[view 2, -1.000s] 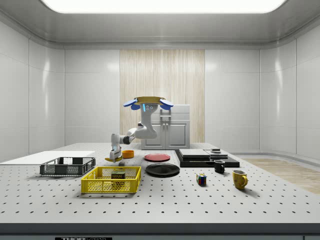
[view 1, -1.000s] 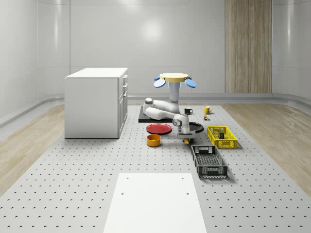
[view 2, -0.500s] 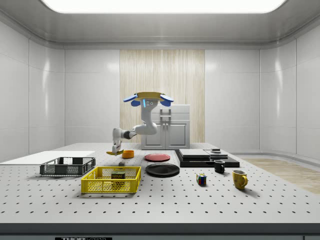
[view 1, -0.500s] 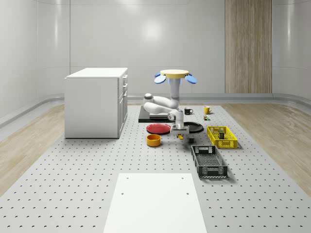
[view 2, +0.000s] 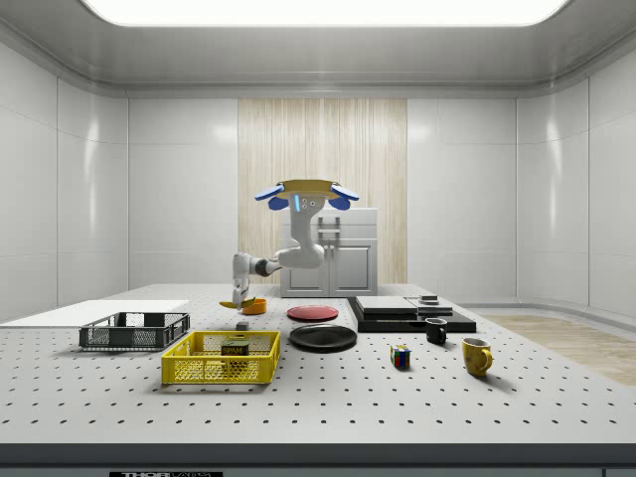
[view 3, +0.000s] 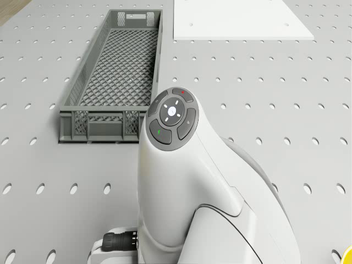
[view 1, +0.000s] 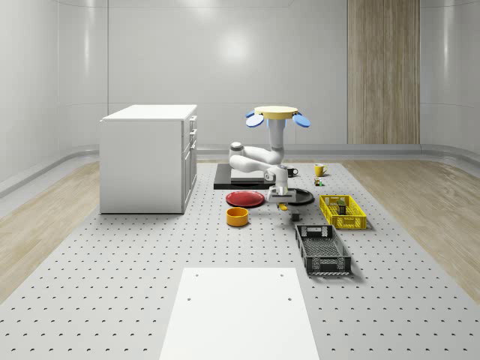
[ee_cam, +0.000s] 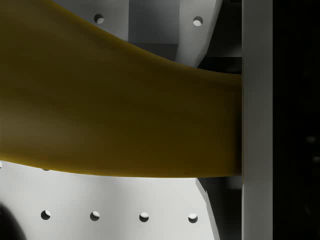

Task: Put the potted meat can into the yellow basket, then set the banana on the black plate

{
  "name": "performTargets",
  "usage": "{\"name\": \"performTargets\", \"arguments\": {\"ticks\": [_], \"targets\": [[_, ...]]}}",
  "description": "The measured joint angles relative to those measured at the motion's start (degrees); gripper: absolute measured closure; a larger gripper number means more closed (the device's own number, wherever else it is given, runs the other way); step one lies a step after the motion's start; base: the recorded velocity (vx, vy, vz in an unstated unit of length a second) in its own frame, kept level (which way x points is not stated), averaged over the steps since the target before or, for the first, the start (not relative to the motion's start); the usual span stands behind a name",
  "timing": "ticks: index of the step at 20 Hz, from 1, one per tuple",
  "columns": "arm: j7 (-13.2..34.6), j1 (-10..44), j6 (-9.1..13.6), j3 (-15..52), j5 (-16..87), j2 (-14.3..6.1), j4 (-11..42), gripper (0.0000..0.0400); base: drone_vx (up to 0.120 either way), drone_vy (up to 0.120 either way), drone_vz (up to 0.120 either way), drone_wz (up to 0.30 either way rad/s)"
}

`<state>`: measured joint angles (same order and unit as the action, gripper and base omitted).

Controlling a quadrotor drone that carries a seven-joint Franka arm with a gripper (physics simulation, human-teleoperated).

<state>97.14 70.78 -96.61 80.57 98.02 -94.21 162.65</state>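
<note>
The drone (view 1: pixel 276 115) hovers above the worktop (view 1: pixel 112 285) near the black plate (view 1: pixel 302 196). Its jaws (view 1: pixel 282 203) hang clamped on the banana (ee_cam: pixel 115 110) (just off the plate's near-left edge). The potted meat can (view 2: pixel 236 349) sits inside the yellow basket (view 2: pixel 221 369).

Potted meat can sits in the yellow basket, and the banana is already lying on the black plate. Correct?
Not quite. The potted meat can is in the yellow basket, but the banana is not on the black plate: the gripper holds it above the table, short of the plate, as the side view shows. The drone hovers.
</note>
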Motion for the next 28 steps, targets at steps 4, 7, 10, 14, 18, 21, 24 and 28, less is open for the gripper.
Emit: {"name": "performTargets", "arguments": {"ticks": [4,7,10,14,18,21,24,28], "targets": [[-0.43,-0.32,0.47,0.02,0.16,0.47,0.02,0.0199,-0.120,0.120,0.000,0.000],[-0.60,-0.45,0.77,0.01,0.28,0.78,0.03,0.0199,-0.120,0.120,0.027,0.000],[-0.70,-0.54,1.05,0.00,0.39,1.06,0.04,0.0199,-0.120,0.120,0.067,0.000],[-0.79,-0.62,1.37,-0.03,0.52,1.40,0.05,0.0199,-0.120,0.120,0.000,0.000],[-0.84,-0.68,1.65,-0.06,0.64,1.70,0.06,0.0199,-0.120,0.120,0.000,0.000],[-0.88,-0.71,1.84,-0.07,0.71,1.90,0.06,0.0199,-0.120,0.120,0.000,0.000],[-0.90,-0.75,2.01,-0.09,0.79,2.09,0.07,0.0199,-0.120,0.093,0.000,0.000],[-0.93,-0.79,2.22,-0.11,0.87,2.31,0.08,0.0199,-0.120,0.000,0.000,0.000]]}}
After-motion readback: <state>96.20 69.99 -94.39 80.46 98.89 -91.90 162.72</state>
